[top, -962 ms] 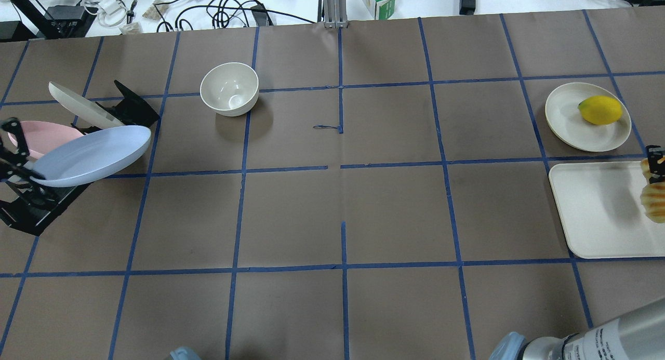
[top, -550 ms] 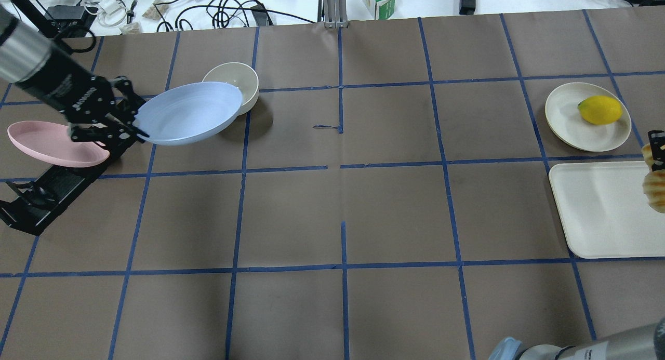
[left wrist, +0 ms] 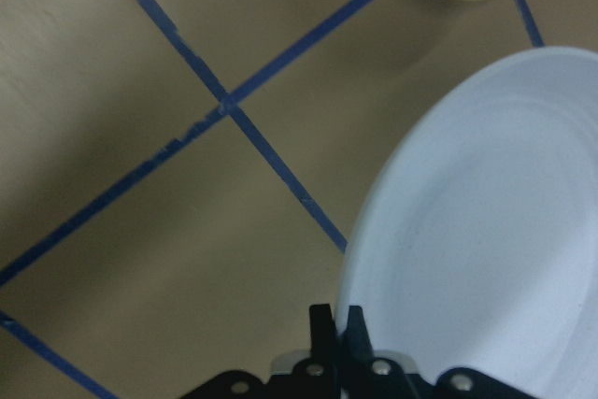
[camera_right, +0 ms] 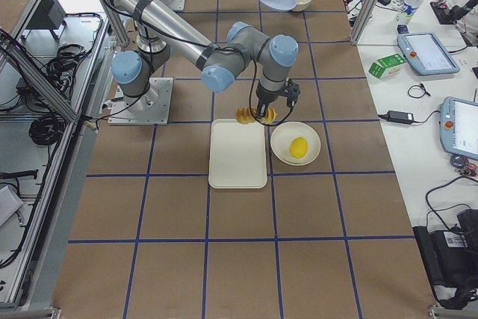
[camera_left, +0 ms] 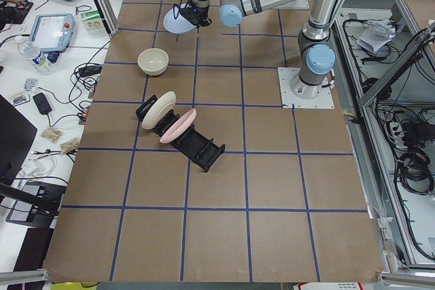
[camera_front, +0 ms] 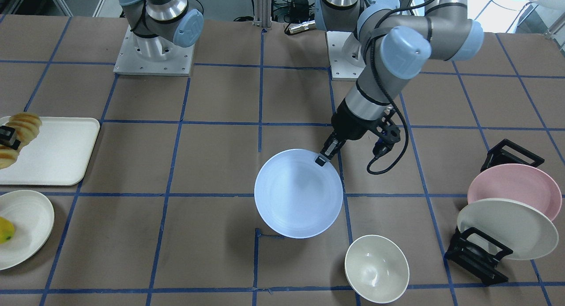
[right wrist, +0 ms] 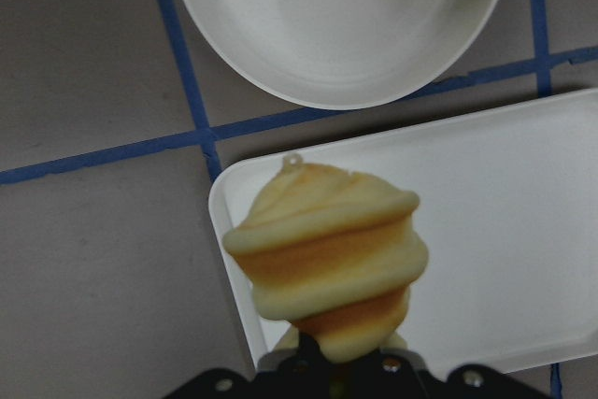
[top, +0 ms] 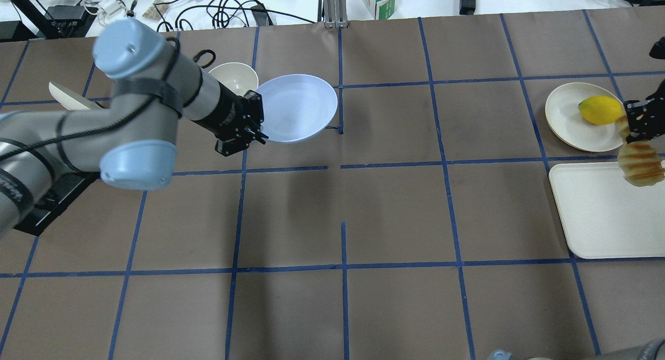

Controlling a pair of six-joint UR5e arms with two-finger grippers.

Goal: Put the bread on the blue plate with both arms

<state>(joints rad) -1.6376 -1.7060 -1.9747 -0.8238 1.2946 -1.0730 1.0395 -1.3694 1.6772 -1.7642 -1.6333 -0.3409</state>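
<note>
In the overhead view the right arm is almost wholly out of frame; only the right gripper (top: 638, 122) shows at the edge, and it covers the middle of the bread (top: 640, 165). The front-facing view cuts that gripper off at its border. From the right wrist, the bread hides the fingers, so their grip reads only from the loaf wedged between them: clenched on the bread, which is held level above the corner of the tray (top: 597, 220), just beside the small plate (top: 569, 123) with the fruit (top: 600, 109).

The left arm blocks the rack (camera_front: 476, 256) and part of the bowl (top: 232, 74) from overhead.

That arm reaches out over the middle of the surface (top: 395, 214), elbow bent, forearm slanting down to the wrist. The left gripper (camera_front: 322, 159) is clamped on the rim of the blue plate (camera_front: 298, 194), held above the surface near the bowl. The right arm is folded, its wrist pointing straight down.
</note>
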